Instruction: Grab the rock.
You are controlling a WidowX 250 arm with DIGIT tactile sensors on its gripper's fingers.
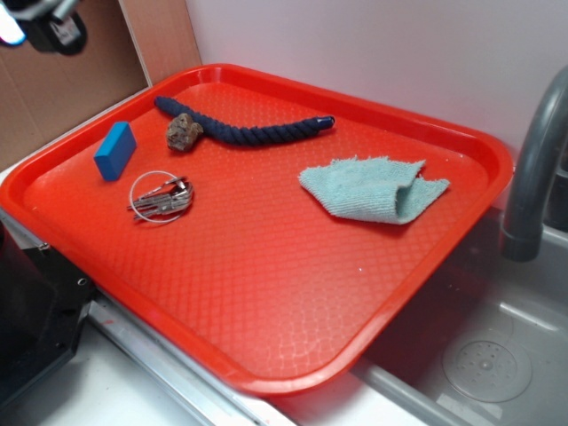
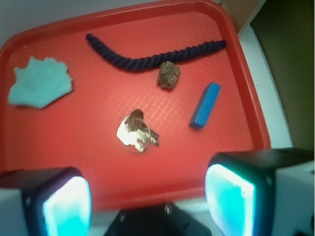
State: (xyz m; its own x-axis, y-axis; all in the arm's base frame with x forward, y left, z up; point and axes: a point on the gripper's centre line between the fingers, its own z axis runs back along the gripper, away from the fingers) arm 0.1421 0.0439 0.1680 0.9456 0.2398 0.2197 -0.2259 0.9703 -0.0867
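Exterior view: red tray (image 1: 266, 293) holding rock (image 1: 183, 131) at upper left, touching the dark blue rope (image 1: 248, 133); blue block (image 1: 114, 150) left of it; key ring (image 1: 161, 197) below; pale cloth (image 1: 377, 188) at centre right. Gripper (image 1: 44, 22) at the top left corner, raised off the tray. Wrist view: gripper (image 2: 147, 196) fingers (image 2: 66, 206) spread wide apart, empty, along the bottom edge; rock (image 2: 169, 75) above centre, just below the rope (image 2: 147, 58).
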